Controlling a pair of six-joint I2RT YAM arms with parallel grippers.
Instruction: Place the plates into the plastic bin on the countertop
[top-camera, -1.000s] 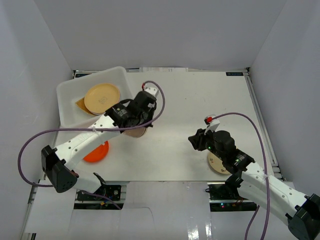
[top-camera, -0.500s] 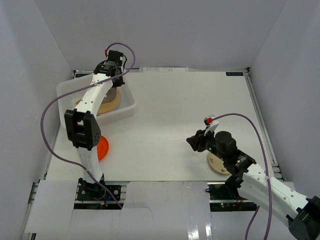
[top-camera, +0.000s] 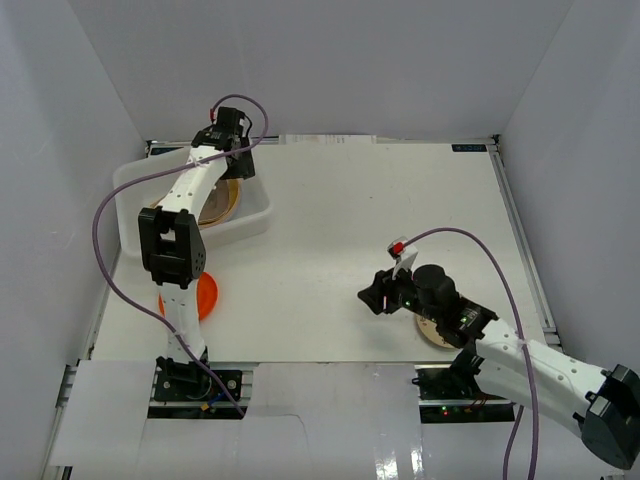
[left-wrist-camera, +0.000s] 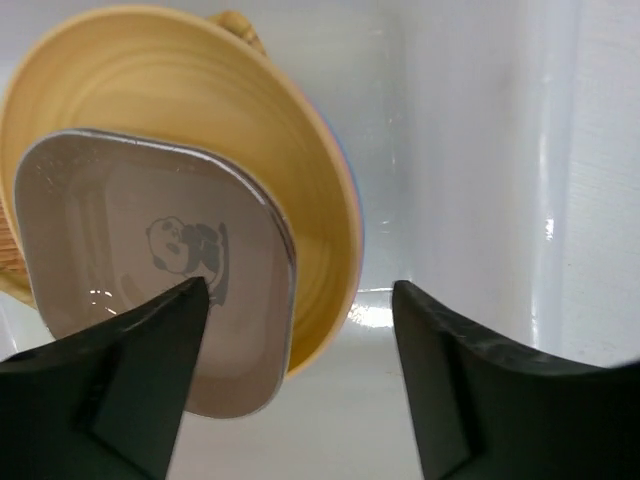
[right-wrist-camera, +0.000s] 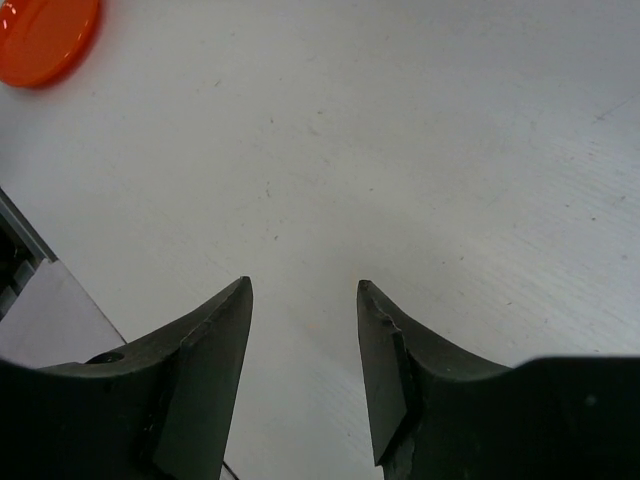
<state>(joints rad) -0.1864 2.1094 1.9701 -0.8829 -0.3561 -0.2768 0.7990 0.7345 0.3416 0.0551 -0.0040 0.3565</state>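
Robotics lab test cell, not a lived-in room. A flat white countertop (top-camera: 340, 220) is boxed in by plain white walls (top-camera: 320, 70) rising from its far, left and right edges. Dark metal rails (top-camera: 520, 240) frame the countertop. Two white robot arms (top-camera: 190, 195) trailing purple cables (top-camera: 100, 230) are bolted along its near edge. At its far left corner, a plastic bin (top-camera: 135, 180) holds small plates (top-camera: 228, 197).

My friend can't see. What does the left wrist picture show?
A beige rounded-square plate with a panda picture lies on a round yellow plate inside the white bin. The left arm's jaws stand open at the bottom, holding nothing.
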